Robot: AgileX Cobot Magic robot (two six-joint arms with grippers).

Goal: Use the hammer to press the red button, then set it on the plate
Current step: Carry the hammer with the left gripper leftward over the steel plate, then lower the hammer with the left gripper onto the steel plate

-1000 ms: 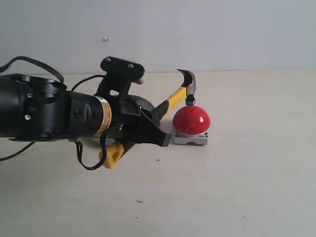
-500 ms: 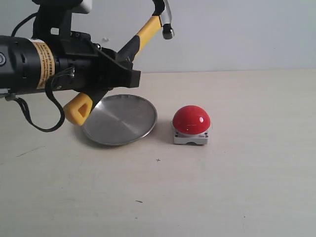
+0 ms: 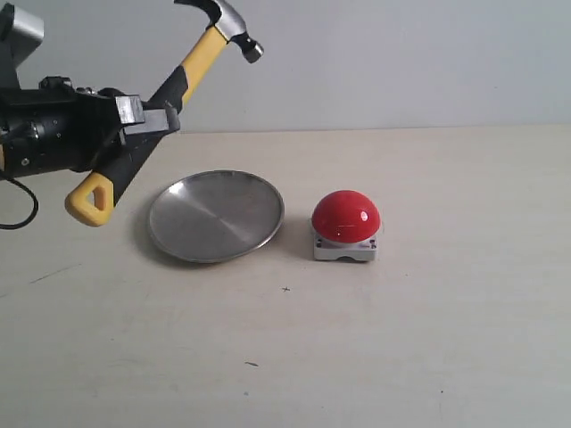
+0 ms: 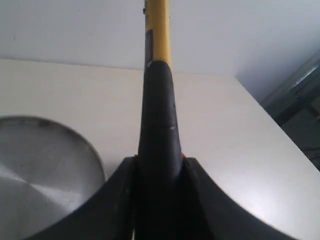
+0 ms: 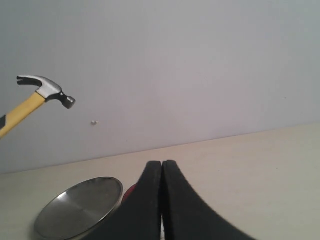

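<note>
We see the left gripper (image 3: 152, 120) clamped on the black grip of the yellow-handled steel claw hammer (image 3: 198, 61), held head-up near the left edge of the bench (image 3: 401, 339) by the round silver plate (image 3: 216, 217); it's rigid and head-heavy, so we judge this rubbery mid-handle hold right.

This looks like a robotics lab: a bare pale surface (image 3: 446, 339) against a plain blank wall (image 3: 401, 62). A black robot arm (image 3: 53, 143) reaches over it, with dark framing (image 4: 300, 100) past its edge.
</note>
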